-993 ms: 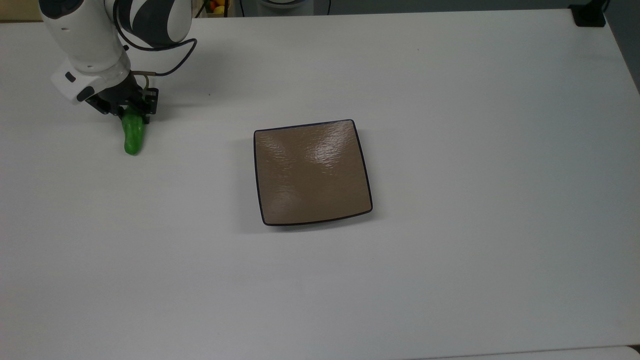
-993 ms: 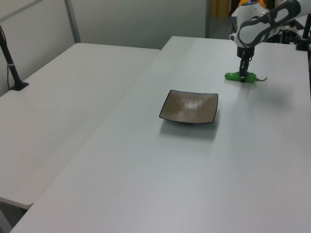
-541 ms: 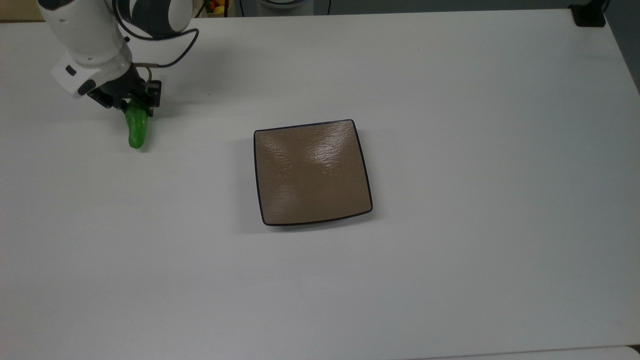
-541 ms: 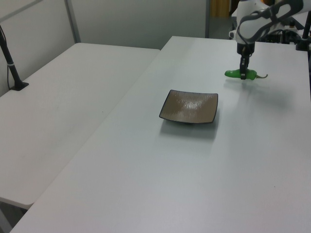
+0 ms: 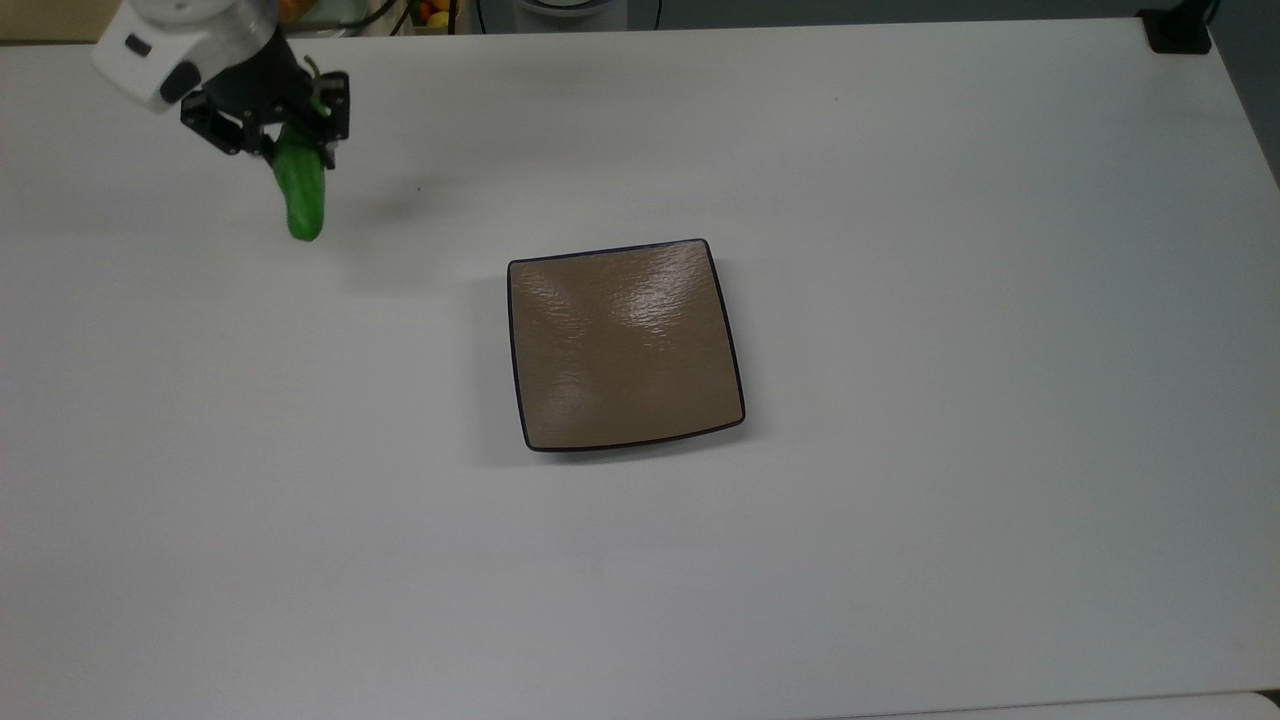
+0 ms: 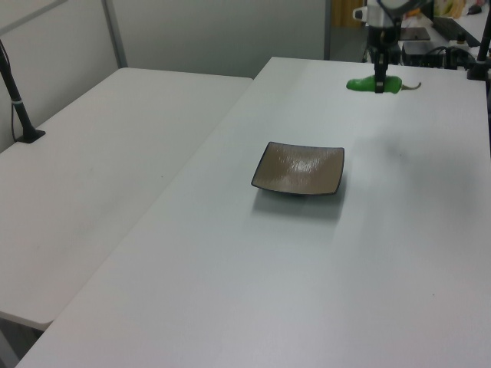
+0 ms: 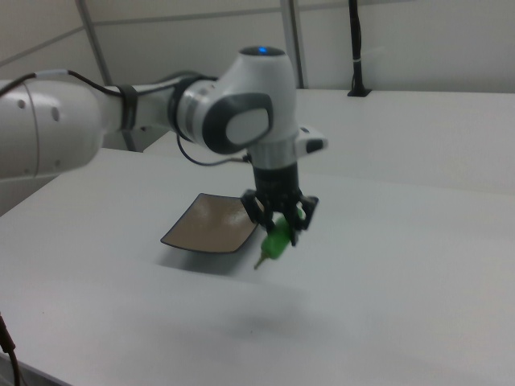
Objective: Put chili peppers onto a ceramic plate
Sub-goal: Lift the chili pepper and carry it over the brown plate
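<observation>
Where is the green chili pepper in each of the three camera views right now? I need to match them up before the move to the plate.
Top view: chili pepper at upper left, in the gripper, far to the top view's left of the ceramic plate.
Left view: chili pepper at upper right, beyond the ceramic plate.
Right view: chili pepper near centre, just right of the ceramic plate.
Shared landmark: the square tan plate.
</observation>
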Controlling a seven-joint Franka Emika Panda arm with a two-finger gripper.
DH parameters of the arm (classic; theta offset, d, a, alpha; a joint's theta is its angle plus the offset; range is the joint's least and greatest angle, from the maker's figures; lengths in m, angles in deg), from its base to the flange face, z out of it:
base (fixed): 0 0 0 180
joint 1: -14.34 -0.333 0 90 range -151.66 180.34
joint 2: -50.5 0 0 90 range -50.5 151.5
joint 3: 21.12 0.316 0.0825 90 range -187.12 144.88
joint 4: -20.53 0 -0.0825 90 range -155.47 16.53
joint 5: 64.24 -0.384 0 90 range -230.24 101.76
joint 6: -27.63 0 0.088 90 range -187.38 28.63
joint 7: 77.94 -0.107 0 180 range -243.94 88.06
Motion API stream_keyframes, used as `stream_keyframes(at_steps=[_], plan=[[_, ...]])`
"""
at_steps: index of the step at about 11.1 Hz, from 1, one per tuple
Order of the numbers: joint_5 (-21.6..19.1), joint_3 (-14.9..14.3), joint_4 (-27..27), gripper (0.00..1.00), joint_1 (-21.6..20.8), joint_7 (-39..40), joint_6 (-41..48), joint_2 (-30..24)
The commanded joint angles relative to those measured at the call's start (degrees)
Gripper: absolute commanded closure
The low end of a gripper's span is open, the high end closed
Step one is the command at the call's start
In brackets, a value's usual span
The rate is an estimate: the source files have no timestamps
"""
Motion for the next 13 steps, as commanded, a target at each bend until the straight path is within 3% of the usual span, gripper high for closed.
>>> stream_keyframes(at_steps=[1,8,13], plan=[[-0.70,3.80,4.15,0.99,-0.44,-1.60,3.97,-1.33],[-3.24,13.73,5.30,0.99,-0.88,-8.99,-0.93,-0.10],[-3.33,15.32,5.04,0.98,-5.63,-17.07,-8.76,4.55]])
